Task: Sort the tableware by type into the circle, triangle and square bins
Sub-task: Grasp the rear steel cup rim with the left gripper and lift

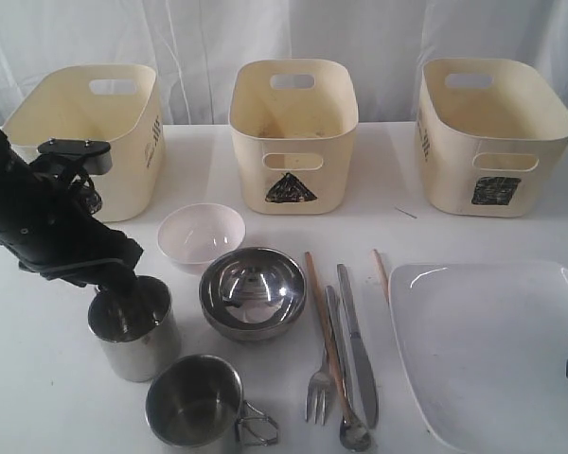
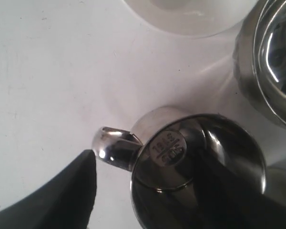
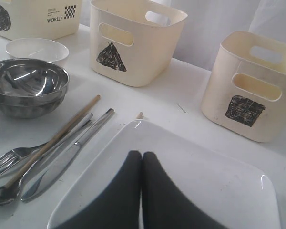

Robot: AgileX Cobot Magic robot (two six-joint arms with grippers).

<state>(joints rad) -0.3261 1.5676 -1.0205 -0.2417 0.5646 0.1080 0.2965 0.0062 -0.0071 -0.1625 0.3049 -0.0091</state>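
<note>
- Our left fingers (image 2: 57, 200) stand apart at the tall polished steel mug (image 1: 133, 331) near the left edge of the white desk (image 1: 38, 407). 1 dark finger sits outside, just beside the handle and not touching it. The other seems to reach inside the rim, so we see no grip on the mug.
- Our right fingers (image 3: 128, 191) are pressed together with nothing between them. They hang over the large white square plate (image 1: 492, 350) at the front right corner.
- A 2nd steel mug (image 1: 194, 402) stands at the front edge, just beside the tall one.
- The round steel bowl (image 1: 253, 291) sits mid-desk, with the small white bowl (image 1: 201, 235) just behind it.
- Between the steel bowl and the plate lie the steel fork (image 1: 319, 388), spoon (image 1: 353, 430) and knife (image 1: 360, 350). 1 wooden chopstick (image 1: 320, 303) lies along them, and the other chopstick (image 1: 381, 272) is near the plate's far left corner.
- 3 cream plastic bins line the far edge: the circle bin (image 1: 85, 123) at the left corner, the triangle bin (image 1: 293, 142) in the middle and the square bin (image 1: 492, 132) at the right corner.
</note>
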